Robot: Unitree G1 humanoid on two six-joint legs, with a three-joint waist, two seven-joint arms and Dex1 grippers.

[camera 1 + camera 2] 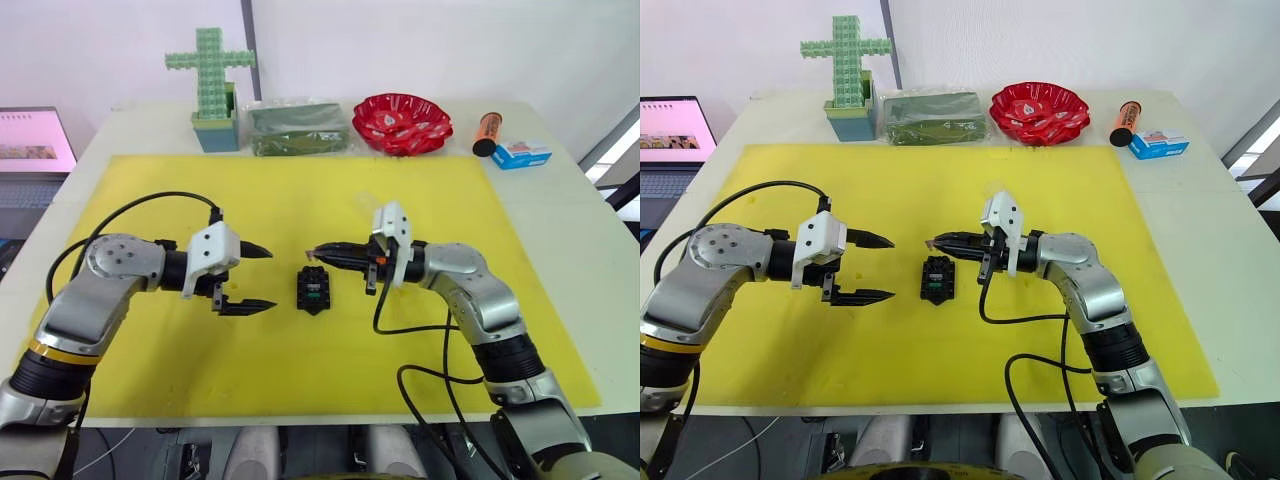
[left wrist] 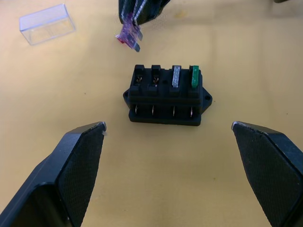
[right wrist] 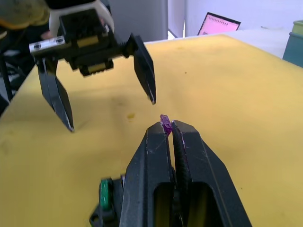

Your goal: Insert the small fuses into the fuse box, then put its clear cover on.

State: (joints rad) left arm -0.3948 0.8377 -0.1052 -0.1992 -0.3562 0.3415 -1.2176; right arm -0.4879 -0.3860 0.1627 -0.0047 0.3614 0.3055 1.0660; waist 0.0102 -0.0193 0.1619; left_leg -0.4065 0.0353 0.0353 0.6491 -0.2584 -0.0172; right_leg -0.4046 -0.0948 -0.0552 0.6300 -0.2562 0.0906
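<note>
- Overhead, from the left eye view, the fuse box (image 1: 314, 289) sits near the middle of the yellow mat (image 1: 300, 200) on the desk (image 1: 590, 230), between the two arms. The left gripper (image 1: 252, 279) hangs just to the robot's left of it, jaws released and spread wide. The right gripper (image 1: 322, 254) reaches in from the other side, its tips just above and behind the box
- From the left wrist view, the box shows four slots: a grey fuse (image 2: 176, 76) and a green fuse (image 2: 194, 77) are seated side by side at one end, and the two slots at the other end look empty. A purple fuse (image 2: 128, 36) hangs blades-down from the right jaws, above and behind the empty end. The clear cover (image 2: 47, 23) lies on the mat well apart from the box
- From the right wrist view, the right jaws are clenched on that fuse, only its tip showing
- My judgement: the step in hand is seating the third fuse. Done well, the blades line up square over an empty slot, then go straight down without tilt
- Room looks generous: bare mat all round the box, mat edges and the items along the desk's back edge well away. The open left jaws are the nearest obstacle
</note>
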